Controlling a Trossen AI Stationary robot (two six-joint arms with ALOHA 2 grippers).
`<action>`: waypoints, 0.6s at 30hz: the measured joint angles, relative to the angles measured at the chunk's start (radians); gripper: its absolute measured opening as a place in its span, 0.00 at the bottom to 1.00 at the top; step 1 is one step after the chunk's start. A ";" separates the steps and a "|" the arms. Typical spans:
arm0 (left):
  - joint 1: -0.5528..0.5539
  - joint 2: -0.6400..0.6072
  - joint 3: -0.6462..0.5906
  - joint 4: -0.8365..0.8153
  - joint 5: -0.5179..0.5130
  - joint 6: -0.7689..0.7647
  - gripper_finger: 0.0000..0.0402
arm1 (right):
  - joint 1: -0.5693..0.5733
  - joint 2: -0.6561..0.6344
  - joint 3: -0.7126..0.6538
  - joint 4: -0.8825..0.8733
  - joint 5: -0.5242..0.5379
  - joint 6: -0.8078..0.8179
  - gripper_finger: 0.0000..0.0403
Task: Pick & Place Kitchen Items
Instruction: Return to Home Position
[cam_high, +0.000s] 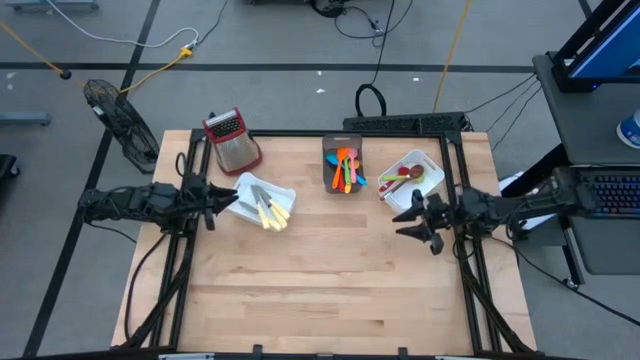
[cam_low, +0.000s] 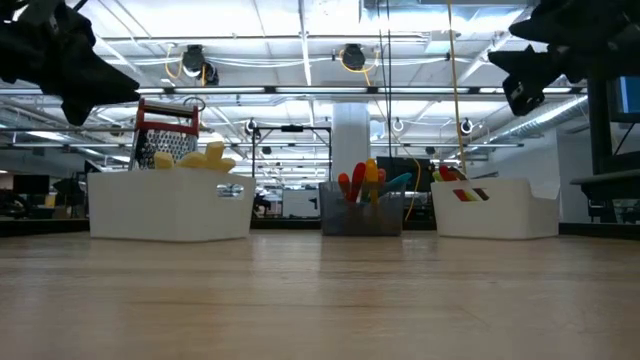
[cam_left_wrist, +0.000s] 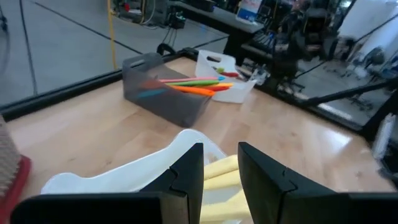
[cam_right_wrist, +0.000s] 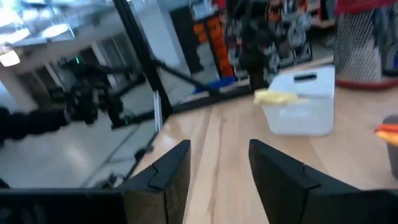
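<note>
cutlery (cam_left_wrist: 219, 173) in yellow lies in the white bin (cam_left_wrist: 118, 176) just ahead of the left claw (cam_left_wrist: 221, 150), which hangs apart and empty like the right claw (cam_right_wrist: 219, 148), since sorting looks done.

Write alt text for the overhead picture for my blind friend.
Three bins sit on a wooden table: a left white bin of yellow cutlery, a dark bin of bright utensils, a right white bin with a few more. The left pincer and right pincer hang open and empty at the sides.
</note>
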 joint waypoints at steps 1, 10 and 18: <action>0.000 0.000 0.000 -0.008 -0.003 0.015 0.25 | -0.006 -0.025 -0.013 0.007 0.000 0.005 0.39; 0.000 0.000 0.000 -0.002 -0.003 -0.008 0.25 | -0.055 -0.209 -0.041 -0.086 0.000 -0.020 0.39; 0.000 0.000 -0.141 0.267 0.160 0.306 0.25 | -0.087 -0.310 -0.042 -0.182 0.000 -0.038 0.39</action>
